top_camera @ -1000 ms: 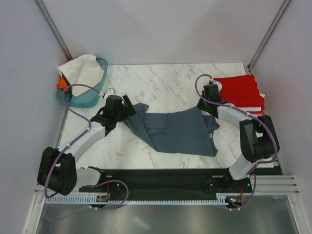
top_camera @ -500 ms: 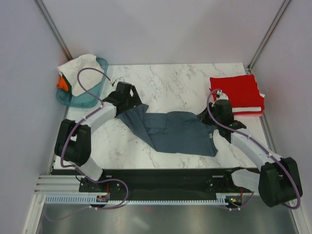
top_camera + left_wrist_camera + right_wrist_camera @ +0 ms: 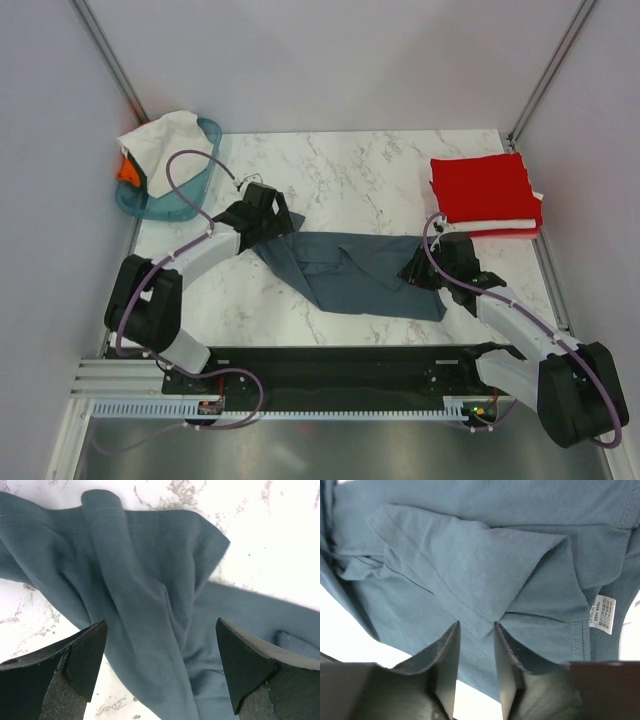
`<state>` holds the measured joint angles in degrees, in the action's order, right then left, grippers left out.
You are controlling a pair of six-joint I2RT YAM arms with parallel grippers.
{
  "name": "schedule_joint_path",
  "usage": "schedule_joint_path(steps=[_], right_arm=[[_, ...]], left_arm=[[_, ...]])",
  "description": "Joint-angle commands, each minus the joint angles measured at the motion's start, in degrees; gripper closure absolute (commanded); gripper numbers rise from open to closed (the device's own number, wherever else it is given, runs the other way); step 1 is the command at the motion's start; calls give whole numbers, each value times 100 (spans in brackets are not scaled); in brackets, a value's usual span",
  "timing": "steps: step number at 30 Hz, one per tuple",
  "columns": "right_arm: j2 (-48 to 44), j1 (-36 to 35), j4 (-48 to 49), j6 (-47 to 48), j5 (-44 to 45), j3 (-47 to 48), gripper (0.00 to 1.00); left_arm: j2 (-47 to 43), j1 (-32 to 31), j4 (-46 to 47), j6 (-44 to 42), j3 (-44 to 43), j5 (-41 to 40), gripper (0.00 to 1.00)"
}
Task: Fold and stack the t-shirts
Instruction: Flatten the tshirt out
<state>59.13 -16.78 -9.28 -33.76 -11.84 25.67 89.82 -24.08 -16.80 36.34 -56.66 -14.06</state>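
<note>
1. You are looking at the slate blue-grey t-shirt [image 3: 370,270], which is lying crumpled and only partly folded on the marble table [image 3: 350,175]. Every place below is given from this shirt.
2. Your left gripper [image 3: 160,630] is hovering over the shirt's left end, above a bunched, hemmed fold. Its jaws are standing wide apart and no cloth is sitting between the fingers [image 3: 85,655].
3. Your right gripper [image 3: 476,625] is hanging over the shirt's right end, close to the cloth. Its jaws are parted only narrowly. The corner of a folded flap is showing through the gap, and nothing is looking pinched.
4. In the right wrist view, a white care label [image 3: 603,612] is showing on the shirt, right of that flap.
5. The red t-shirt [image 3: 485,188] is lying folded flat beyond the shirt's right end, toward the far side and apart from it. A thin white edge is peeking out beneath it.
6. The teal basket [image 3: 185,205] is sitting beyond the shirt's left end, toward the far corner, well apart.
7. A white t-shirt [image 3: 165,145] is draping over the basket's top, and an orange t-shirt [image 3: 127,172] is poking out at the basket's side facing away from the blue-grey shirt.
</note>
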Motion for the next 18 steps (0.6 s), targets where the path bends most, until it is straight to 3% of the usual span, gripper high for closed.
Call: schedule_joint_path(steps=[1,5,18], right_arm=[[160,-28,67,211,-64,307,58],[160,-54,-21,256,5,351,47],[432,-221,145,-491,384,26,49]], left_arm=[[-430,-36,124,-215,120,35,4],[-737,-71,124,-232,305,97,4],[-1160,-203,115,-285,489,211,4]])
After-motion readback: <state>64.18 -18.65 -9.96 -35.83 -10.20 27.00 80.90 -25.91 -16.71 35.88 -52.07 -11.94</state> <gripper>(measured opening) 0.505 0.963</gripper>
